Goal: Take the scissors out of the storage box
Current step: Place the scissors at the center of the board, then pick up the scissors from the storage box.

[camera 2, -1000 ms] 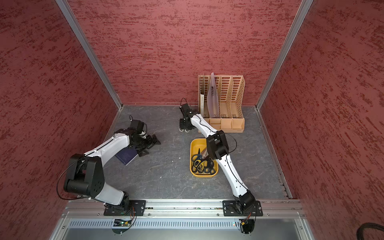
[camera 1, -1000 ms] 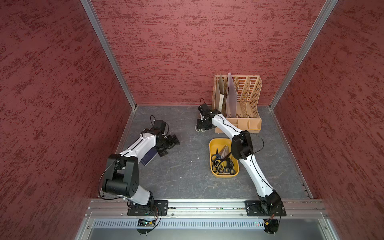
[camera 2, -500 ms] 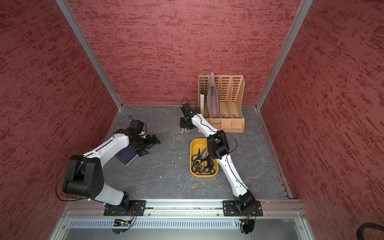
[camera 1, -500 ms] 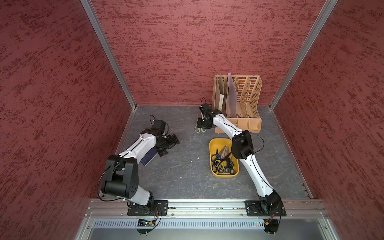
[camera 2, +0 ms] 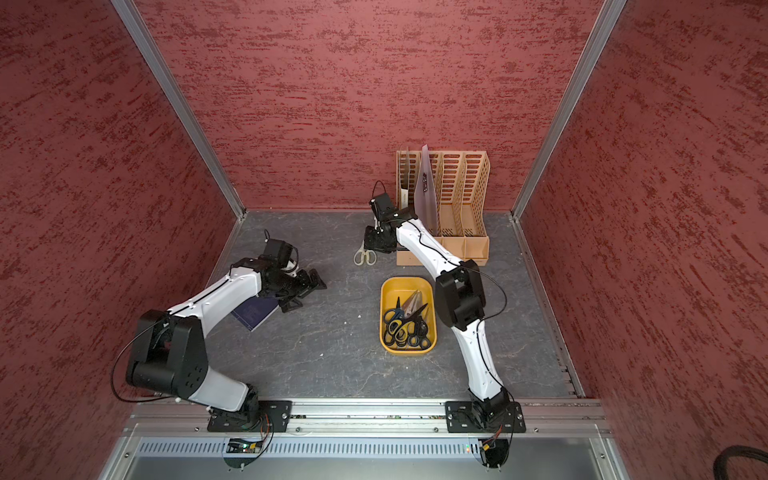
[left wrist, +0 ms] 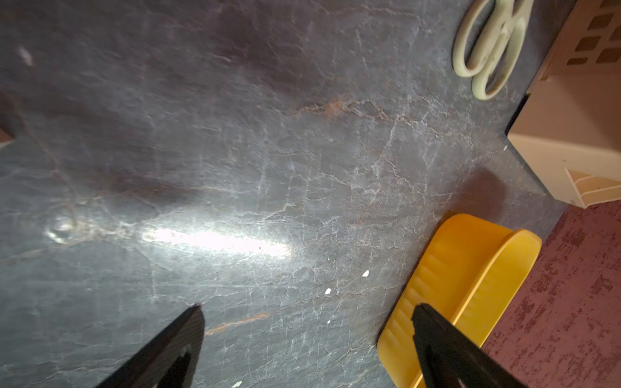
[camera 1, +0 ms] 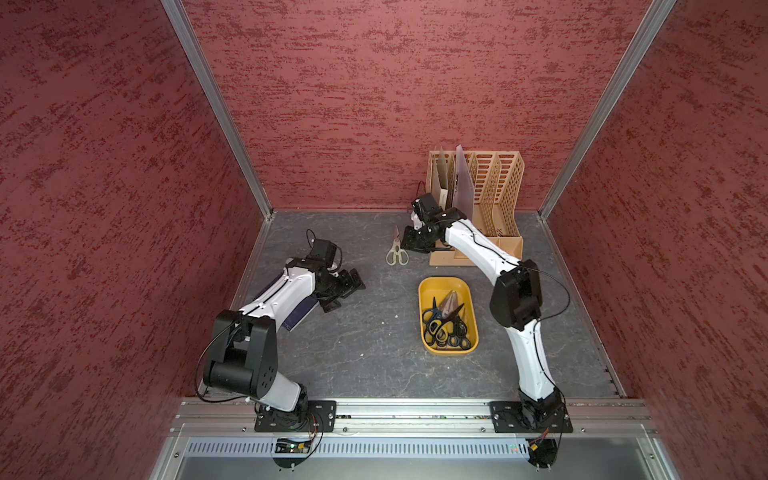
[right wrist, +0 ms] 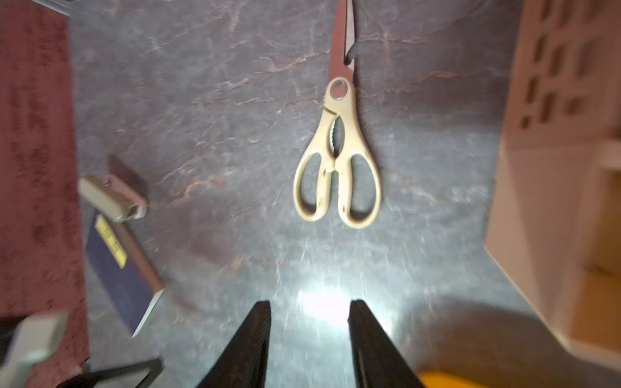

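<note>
Blade tips of cream scissors (right wrist: 337,158) cut off, right pincer (right wrist: 309,304) apart, empty, left pincer (left wrist: 307,306) wide apart, storage box (left wrist: 463,268) cropped

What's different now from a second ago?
The right gripper pulled back a little toward the file organizer, off the cream scissors it was covering. They now lie in plain sight on the table, and the gripper is open and holds nothing. The left gripper stayed open and still. The other scissors stayed in the yellow storage box.
</note>
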Motion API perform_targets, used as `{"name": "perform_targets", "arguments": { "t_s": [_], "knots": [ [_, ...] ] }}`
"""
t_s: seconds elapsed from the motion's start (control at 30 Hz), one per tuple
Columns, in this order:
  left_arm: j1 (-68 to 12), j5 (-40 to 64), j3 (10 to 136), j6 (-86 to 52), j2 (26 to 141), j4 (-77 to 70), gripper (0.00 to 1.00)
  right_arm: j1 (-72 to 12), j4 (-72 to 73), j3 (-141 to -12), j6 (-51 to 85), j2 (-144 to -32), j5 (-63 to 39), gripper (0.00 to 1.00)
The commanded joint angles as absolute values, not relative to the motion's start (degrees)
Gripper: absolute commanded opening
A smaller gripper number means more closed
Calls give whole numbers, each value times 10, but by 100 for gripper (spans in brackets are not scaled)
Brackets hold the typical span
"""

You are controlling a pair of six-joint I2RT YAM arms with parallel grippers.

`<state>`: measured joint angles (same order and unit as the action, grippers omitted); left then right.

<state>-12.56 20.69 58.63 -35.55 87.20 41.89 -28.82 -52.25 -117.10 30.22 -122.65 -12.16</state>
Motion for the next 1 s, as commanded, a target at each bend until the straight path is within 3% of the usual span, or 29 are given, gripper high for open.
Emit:
{"name": "perform_targets", "arguments": {
  "t_s": [0.0,0.27,0.5,0.67,0.97],
  "knots": [
    [-154,213,590,-339,857,400,100,-289,-534,-1068,309,-1136,-95,43],
    [-204,218,537,-366,829,364,100,-290,-529,-766,381,-890,-81,43],
    [-225,204,507,-375,800,366,100,-311,-510,-597,483,-732,-88,43],
    [-229,194,497,-382,777,377,100,-350,-456,-528,557,-703,-81,43],
    [-235,179,457,-402,720,384,100,-420,-373,-511,632,-767,-50,42]
  ]
}}
